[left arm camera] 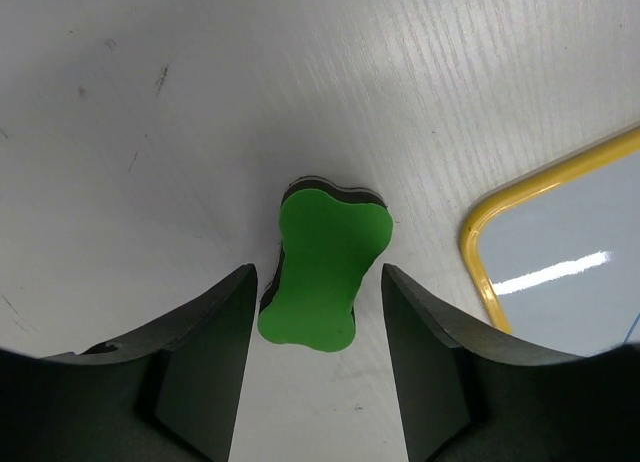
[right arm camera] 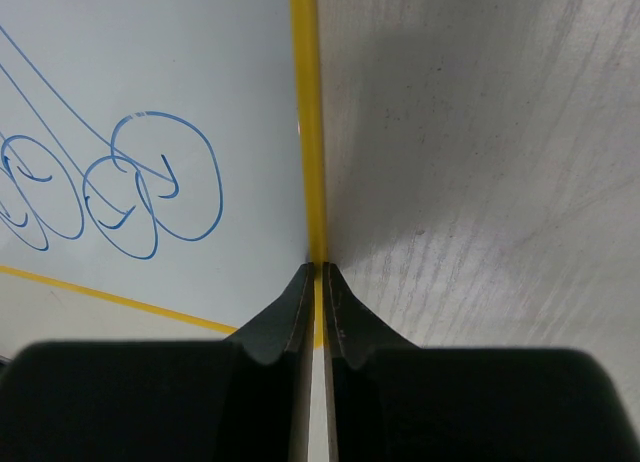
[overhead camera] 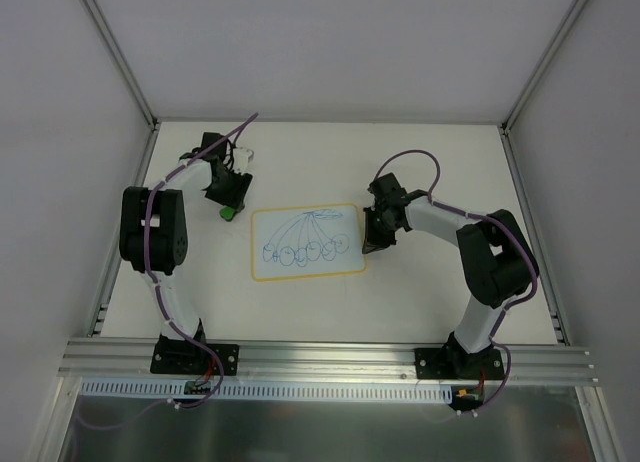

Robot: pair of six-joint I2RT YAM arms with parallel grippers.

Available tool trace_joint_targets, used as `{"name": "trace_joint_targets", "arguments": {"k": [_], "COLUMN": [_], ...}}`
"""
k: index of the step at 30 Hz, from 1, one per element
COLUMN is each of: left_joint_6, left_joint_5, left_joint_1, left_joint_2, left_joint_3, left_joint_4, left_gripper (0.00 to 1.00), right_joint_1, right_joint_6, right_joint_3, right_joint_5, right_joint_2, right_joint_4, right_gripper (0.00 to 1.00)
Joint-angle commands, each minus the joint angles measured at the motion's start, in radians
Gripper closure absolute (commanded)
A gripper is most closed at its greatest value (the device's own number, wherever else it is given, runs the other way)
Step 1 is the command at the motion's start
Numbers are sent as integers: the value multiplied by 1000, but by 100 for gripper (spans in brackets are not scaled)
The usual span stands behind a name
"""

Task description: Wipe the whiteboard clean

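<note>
The whiteboard lies flat mid-table, its yellow rim framing blue scribbled loops. One of its corners shows in the left wrist view. A small green eraser lies on the table just left of the board. My left gripper is open and straddles the eraser's near end, with a gap on each side. My right gripper is shut, its tips down at the board's right rim, near the lower right corner.
White walls and metal frame posts enclose the table at the back and sides. An aluminium rail carrying both arm bases runs along the near edge. Bare white tabletop lies right of the board.
</note>
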Motion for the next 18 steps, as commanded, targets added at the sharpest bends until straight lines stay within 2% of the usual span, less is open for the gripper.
{"name": "trace_joint_targets", "arguments": {"k": [1, 5, 7, 8, 12, 16, 18], "left_joint_6": [46, 38, 35, 34, 28, 2, -11], "left_joint_5": [8, 10, 14, 17, 23, 30, 46], "left_joint_1": [-5, -3, -5, -3, -5, -5, -5], "left_joint_2": [-28, -11, -9, -9, -6, 1, 1], "left_joint_3": [-6, -4, -4, -6, -17, -26, -26], "left_joint_4": [-23, -26, -28, -28, -31, -29, -28], "left_gripper": [47, 53, 59, 65, 72, 72, 65], "right_joint_1": [4, 4, 4, 4, 4, 4, 2], "right_joint_6": [-8, -7, -7, -7, -7, -8, -7], "right_joint_3": [-6, -7, -7, -6, -6, -6, -7], "right_joint_5": [-2, 0, 0, 0, 0, 0, 0], "right_joint_2": [7, 7, 8, 8, 8, 10, 8], "right_joint_4": [11, 13, 13, 13, 11, 11, 11], "right_gripper": [93, 93, 93, 93, 93, 93, 93]}}
